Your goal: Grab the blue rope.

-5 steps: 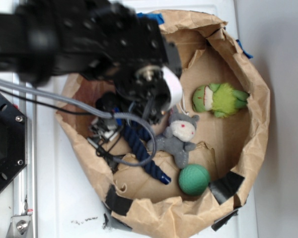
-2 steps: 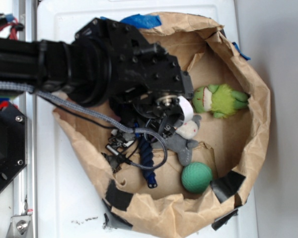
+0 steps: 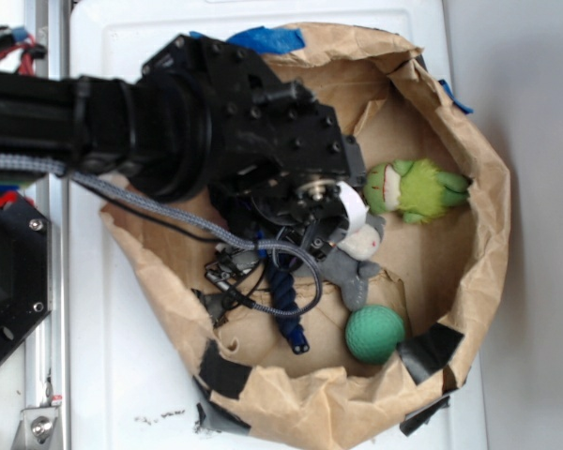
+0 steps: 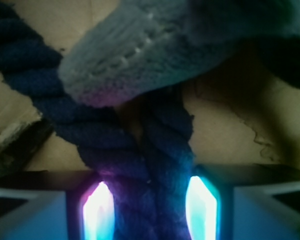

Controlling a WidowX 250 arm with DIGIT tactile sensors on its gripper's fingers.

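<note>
Wrist view puts the blue rope point(image 4: 150, 150) between my gripper point(image 4: 149, 210) pads, strands running straight ahead. Jaws look clamped on both strands; I'd lift.

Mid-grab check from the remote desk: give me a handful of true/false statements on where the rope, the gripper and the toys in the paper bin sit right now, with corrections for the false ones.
1. In the wrist view, the blue rope runs between the fingers of the gripper. True.
2. The green ball lies outside the paper bin. False: it sits inside, near the lower rim.
3. The grey plush lies across the rope just ahead of the fingers. True.
4. The green plush is between the fingers. False: it lies apart, toward the bin's right side.
5. The rope's capped tip points toward the bin's lower edge. True.
</note>
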